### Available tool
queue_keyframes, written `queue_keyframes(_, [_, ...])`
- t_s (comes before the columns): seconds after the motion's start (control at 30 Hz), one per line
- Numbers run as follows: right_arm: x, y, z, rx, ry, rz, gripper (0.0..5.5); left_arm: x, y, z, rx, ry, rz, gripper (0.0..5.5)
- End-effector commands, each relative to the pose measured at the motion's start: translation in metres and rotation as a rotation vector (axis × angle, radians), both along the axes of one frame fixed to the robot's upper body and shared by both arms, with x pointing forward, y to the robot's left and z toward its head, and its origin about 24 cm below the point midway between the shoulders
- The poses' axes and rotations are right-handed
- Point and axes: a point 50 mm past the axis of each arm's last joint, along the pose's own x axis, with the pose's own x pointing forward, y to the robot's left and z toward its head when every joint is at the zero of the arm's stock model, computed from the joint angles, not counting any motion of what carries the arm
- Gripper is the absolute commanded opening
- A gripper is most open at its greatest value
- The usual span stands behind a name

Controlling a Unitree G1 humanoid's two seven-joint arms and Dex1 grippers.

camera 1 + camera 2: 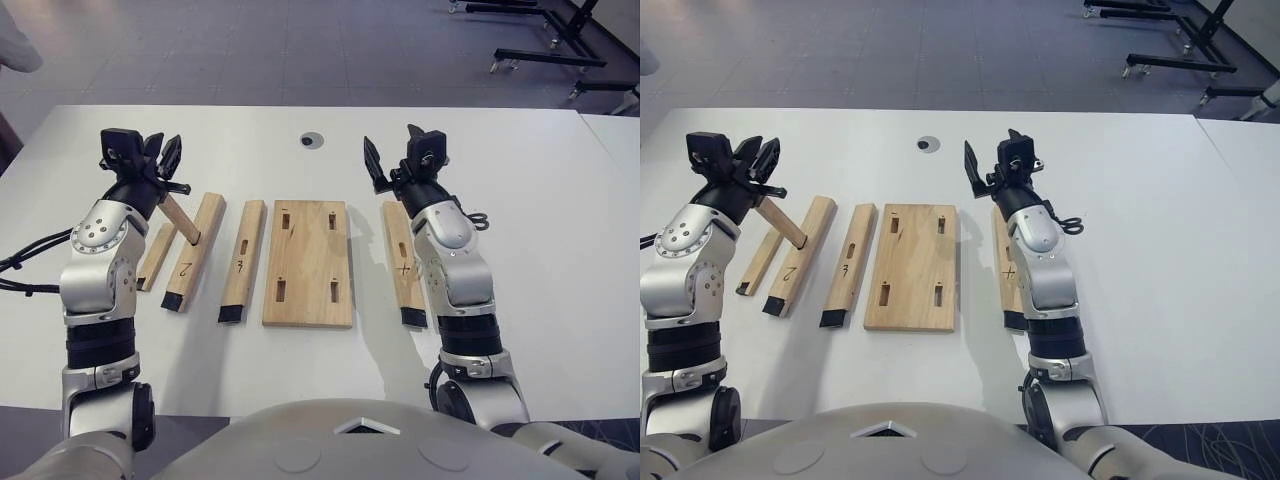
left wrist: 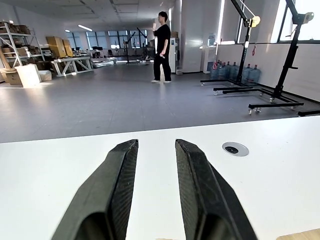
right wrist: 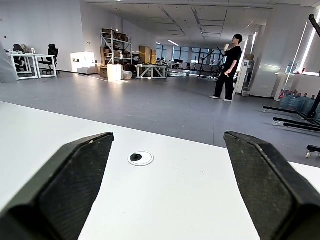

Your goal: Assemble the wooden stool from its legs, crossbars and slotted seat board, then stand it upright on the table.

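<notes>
Both your grippers hang empty over the table [image 1: 530,210]: left gripper [image 1: 162,150] narrowly parted, right gripper [image 1: 395,150] spread wide. Seat board [image 1: 308,262] lies flat mid-table, legs [image 1: 243,260] flat either side, one crossbar [image 1: 180,220] standing up from the leg by your left arm

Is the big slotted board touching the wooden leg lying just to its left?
Apart: the left eye view shows a strip of white table between the seat board and that leg.

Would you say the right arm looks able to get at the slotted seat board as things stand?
Probably yes: the seat board lies flat beside the right gripper, which is open and empty, with nothing standing in between.
</notes>
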Motion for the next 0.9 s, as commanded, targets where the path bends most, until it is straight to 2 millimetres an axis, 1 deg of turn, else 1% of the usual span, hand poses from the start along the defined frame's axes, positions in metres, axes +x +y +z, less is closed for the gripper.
queue_keyframes(0.03, [0.005,-0.001,0.01,0.001,-0.024,0.001,4.06,-0.001,-0.003,-0.031,-0.037,0.143,0.006,1.32])
queue_keyframes(0.13, [0.004,0.001,0.008,-0.001,-0.024,0.008,4.06,0.003,-0.007,-0.019,-0.051,0.099,0.0,1.32])
queue_keyframes(0.2, [0.003,0.001,0.007,0.001,-0.021,0.008,4.06,0.003,-0.01,-0.007,-0.068,0.062,0.0,1.32])
queue_keyframes(0.27, [0.003,0.0,0.008,0.002,-0.022,0.003,4.06,-0.001,-0.013,0.011,-0.103,0.004,0.006,1.32])
queue_keyframes(0.33, [0.001,-0.002,0.007,0.004,-0.02,-0.005,4.06,-0.012,-0.016,0.029,-0.114,-0.06,0.018,1.32])
queue_keyframes(0.4, [-0.001,-0.004,0.006,-0.002,-0.017,-0.009,4.06,-0.026,-0.015,0.062,-0.161,-0.237,0.039,1.32])
queue_keyframes(0.47, [-0.004,-0.009,0.004,-0.007,-0.013,-0.025,4.06,-0.039,-0.018,0.087,-0.147,-0.358,0.05,1.32])
queue_keyframes(0.5, [-0.004,-0.012,0.003,-0.01,-0.008,-0.034,4.06,-0.047,-0.022,0.093,-0.103,-0.388,0.042,1.32])
queue_keyframes(0.53, [-0.006,-0.014,0.002,-0.012,-0.003,-0.041,4.06,-0.055,-0.028,0.096,-0.064,-0.401,0.034,1.32])
queue_keyframes(0.6, [-0.008,-0.015,-0.001,-0.015,0.006,-0.049,4.06,-0.068,-0.039,0.091,-0.007,-0.383,0.003,1.32])
queue_keyframes(0.63, [-0.009,-0.015,-0.001,-0.015,0.009,-0.051,4.06,-0.074,-0.044,0.084,0.011,-0.357,-0.013,1.32])
queue_keyframes(0.67, [-0.011,-0.016,-0.002,-0.014,0.013,-0.057,4.06,-0.081,-0.046,0.074,0.014,-0.309,-0.02,1.32])
queue_keyframes(0.8, [-0.016,-0.02,-0.006,-0.02,0.03,-0.077,4.06,-0.111,-0.04,0.029,0.003,-0.101,0.021,1.96])
queue_keyframes(0.87, [-0.017,-0.019,-0.008,-0.022,0.039,-0.073,4.06,-0.126,-0.034,0.002,-0.017,0.022,0.074,2.24])
queue_keyframes(0.9, [-0.018,-0.019,-0.009,-0.023,0.041,-0.072,4.06,-0.131,-0.032,-0.008,-0.018,0.065,0.094,2.41])
